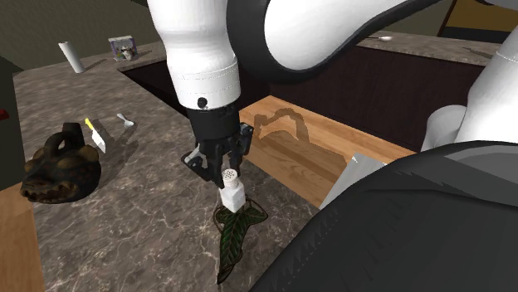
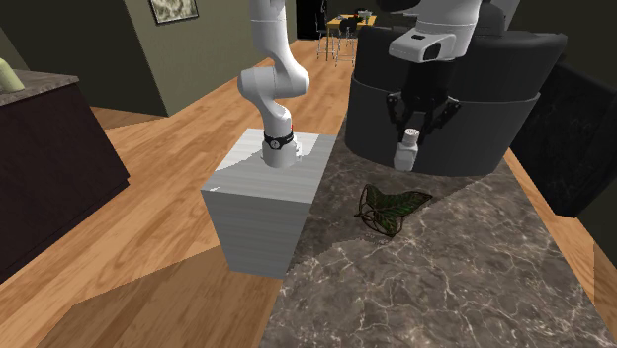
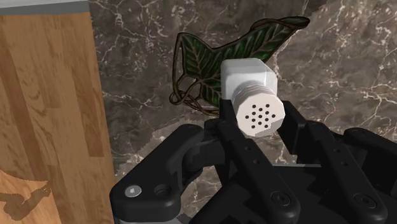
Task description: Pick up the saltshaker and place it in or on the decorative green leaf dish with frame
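Saltshaker (image 1: 232, 192), white with a perforated cap, is clamped between your gripper's (image 1: 226, 174) black fingers at the shoulder view's lower centre, hanging above the green leaf dish (image 1: 235, 234) on the marbled countertop (image 1: 141, 207).

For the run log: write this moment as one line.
stage: transport | gripper: shut on saltshaker | saltshaker: white, held above leaf dish, not released | leaf dish: on dark veined counter

Nothing legible anywhere; the far box (image 1: 123, 48) perhaps bears print.
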You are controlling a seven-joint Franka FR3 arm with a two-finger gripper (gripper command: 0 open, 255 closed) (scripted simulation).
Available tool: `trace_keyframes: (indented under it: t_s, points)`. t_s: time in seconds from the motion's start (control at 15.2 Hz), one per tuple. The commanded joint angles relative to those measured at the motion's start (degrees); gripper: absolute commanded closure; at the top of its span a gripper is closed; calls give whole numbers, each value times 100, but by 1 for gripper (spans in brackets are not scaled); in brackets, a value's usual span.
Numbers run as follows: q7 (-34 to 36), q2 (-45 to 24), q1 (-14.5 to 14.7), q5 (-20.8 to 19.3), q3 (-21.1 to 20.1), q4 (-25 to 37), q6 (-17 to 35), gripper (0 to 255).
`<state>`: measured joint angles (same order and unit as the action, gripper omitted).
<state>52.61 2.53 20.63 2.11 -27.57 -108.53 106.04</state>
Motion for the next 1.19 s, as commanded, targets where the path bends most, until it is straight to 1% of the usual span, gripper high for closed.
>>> trace_keyframes:
  t_s: [0.0, 1.06, 1.12]
  points:
    - [15, -18, 7, -6, -8, -131, 149, 255]
    - [126, -368, 36, -174, -45, -1048, 1377, 255]
    - [126, -367, 36, -173, -45, -1048, 1377, 255]
